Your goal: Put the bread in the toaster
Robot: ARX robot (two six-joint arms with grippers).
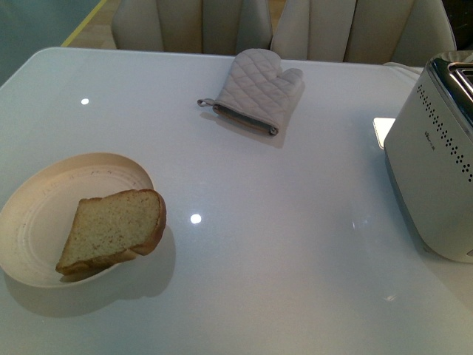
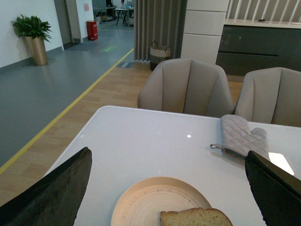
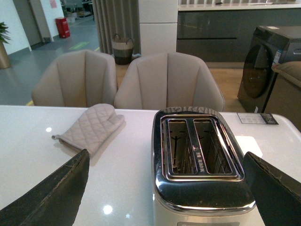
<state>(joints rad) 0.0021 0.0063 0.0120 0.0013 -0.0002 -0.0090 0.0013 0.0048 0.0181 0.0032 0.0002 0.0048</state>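
One slice of tan bread [image 1: 112, 231] with brown crust lies on a round cream plate [image 1: 44, 200] at the front left of the white table; it also shows in the left wrist view [image 2: 195, 218]. The white toaster [image 1: 436, 177] with dark dots and chrome top stands at the right edge; in the right wrist view its two slots [image 3: 200, 148] are empty. My left gripper [image 2: 171, 188] is open above the plate, nothing between its black fingers [image 2: 56, 193]. My right gripper [image 3: 164, 188] is open above the toaster [image 3: 202, 188]. Neither arm shows in the front view.
A quilted grey oven mitt [image 1: 257, 90] lies at the table's far middle, also in the left wrist view [image 2: 242, 136] and right wrist view [image 3: 91, 128]. Beige chairs [image 2: 186, 87] stand behind the table. The table's left edge [image 2: 75, 141] drops to the floor.
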